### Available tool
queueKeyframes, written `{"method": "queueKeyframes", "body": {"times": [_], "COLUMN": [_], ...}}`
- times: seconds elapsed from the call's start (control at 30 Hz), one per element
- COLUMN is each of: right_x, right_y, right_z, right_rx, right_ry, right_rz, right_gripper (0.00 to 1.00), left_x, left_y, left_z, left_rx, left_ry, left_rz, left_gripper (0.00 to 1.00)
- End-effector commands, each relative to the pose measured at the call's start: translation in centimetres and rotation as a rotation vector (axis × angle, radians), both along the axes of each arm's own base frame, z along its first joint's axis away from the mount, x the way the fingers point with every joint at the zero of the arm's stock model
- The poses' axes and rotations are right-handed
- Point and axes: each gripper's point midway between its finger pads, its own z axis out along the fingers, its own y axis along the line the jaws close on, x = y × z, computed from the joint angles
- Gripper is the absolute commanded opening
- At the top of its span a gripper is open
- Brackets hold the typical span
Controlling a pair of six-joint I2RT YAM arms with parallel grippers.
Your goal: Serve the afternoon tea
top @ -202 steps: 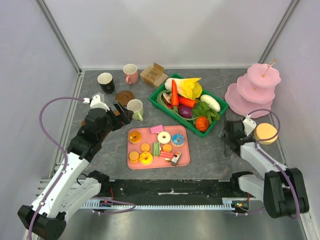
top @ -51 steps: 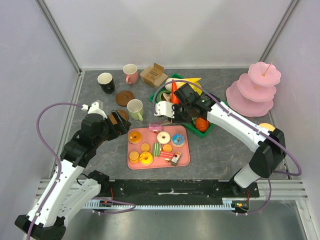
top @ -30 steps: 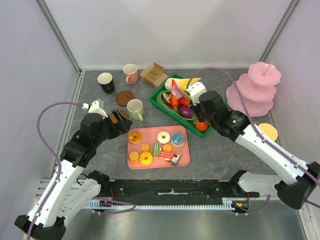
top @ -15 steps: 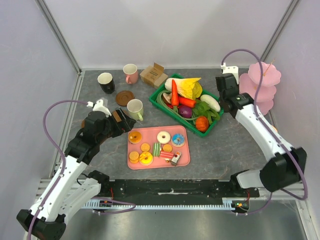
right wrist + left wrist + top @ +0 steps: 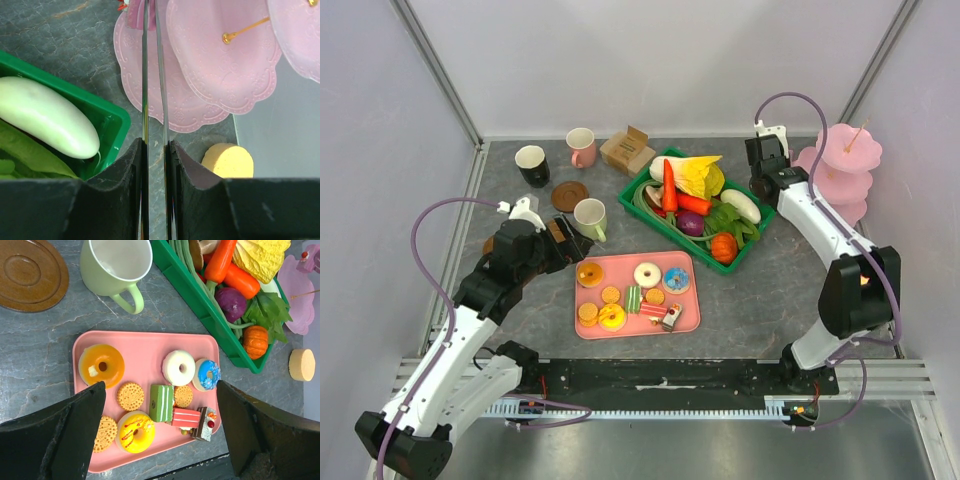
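Top external: right gripper (image 5: 767, 165) with cake slice (image 5: 132, 14) now beside stand (image 5: 845, 165)

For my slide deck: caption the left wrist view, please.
Open left gripper hovers above a pink tray of toy sweets, beside a pale-green mug and green vegetable basket.

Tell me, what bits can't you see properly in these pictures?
- Pink cake slice: right wrist view, top edge cuts most off, at the right hand's tips.
- Tray's side edges: left wrist view, fingers of the left hand cover parts of them.
- Yellow disc: top view, right arm hides nearly all.
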Motion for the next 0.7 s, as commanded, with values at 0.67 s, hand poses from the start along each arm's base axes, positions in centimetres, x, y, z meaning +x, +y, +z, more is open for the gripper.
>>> {"method": "queueKeyframes", "body": {"times": [0.67], "right_x": [1.1], "right_y": [-1.6], "right_z": [-2.4], "right_rx": [-0.012], "right_ry": [0.067], "right_rz": [-0.089], "right_gripper": [0.27], "left_x": [0.3], "left_y": [-0.3], "left_z": [0.5], "left_rx": [-0.023], "left_ry": [-0.031], "left_rz": [-0.011], "left_gripper": [0.97]}}
